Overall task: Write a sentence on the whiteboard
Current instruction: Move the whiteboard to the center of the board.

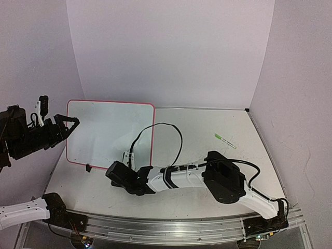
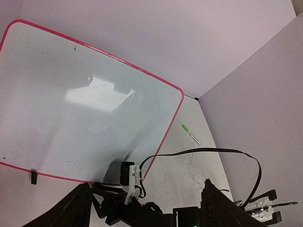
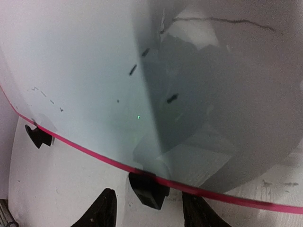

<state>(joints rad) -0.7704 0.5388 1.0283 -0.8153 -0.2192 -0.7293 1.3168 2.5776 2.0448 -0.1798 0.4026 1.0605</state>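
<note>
The whiteboard [image 1: 111, 129] with a pink-red rim stands at the left of the table, and it also fills the left wrist view [image 2: 85, 99] and the right wrist view [image 3: 85, 66]. No green sentence shows on it, only a few small dark marks. My left gripper [image 1: 70, 124] is open and empty, raised at the board's left edge. My right gripper [image 1: 116, 174] is open at the board's near right edge. In the right wrist view its fingertips [image 3: 105, 210] flank one black clip foot [image 3: 147, 190] without touching it. A green pen [image 1: 224, 140] lies on the table at the right.
The second clip foot [image 1: 89, 167] sits under the board's near left edge. A black cable [image 1: 171, 132] loops from the right arm over the table. The pen also shows in the left wrist view [image 2: 190, 134]. Purple walls close in the back and sides.
</note>
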